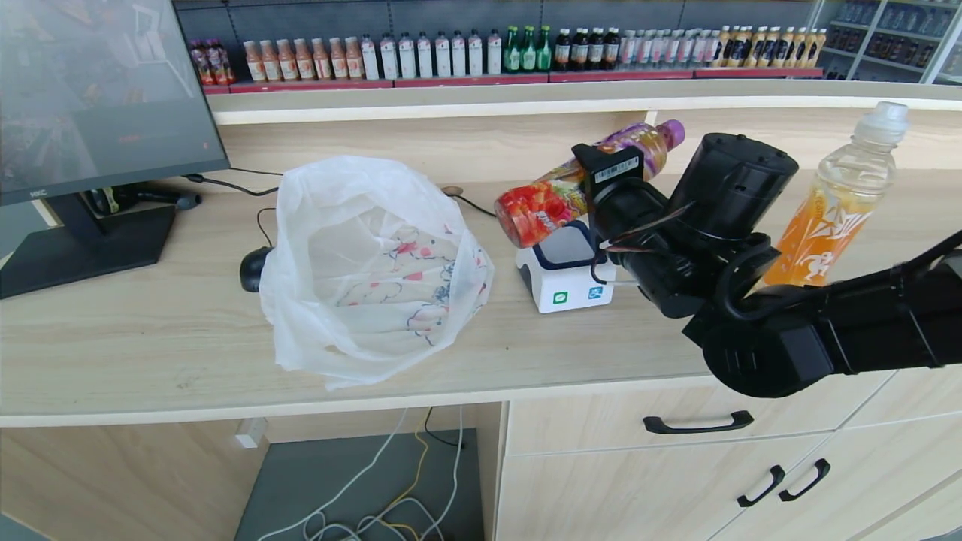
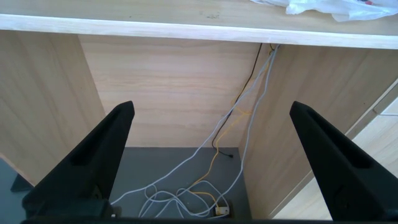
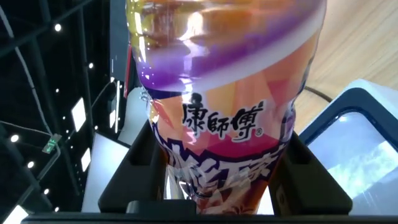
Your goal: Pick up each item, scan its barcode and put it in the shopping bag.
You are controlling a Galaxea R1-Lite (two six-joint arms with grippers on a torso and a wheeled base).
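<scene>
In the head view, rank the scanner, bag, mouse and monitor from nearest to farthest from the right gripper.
From the right gripper, which holds the bottle:
1. Scanner, just beneath it.
2. Bag, to its left, mid-counter.
3. Mouse, at the bag's left edge.
4. Monitor, far left.

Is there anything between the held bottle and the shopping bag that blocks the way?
Nothing visible does. The right gripper holds the bottle above the scanner, and the open shopping bag lies beside it, to the left.
</scene>
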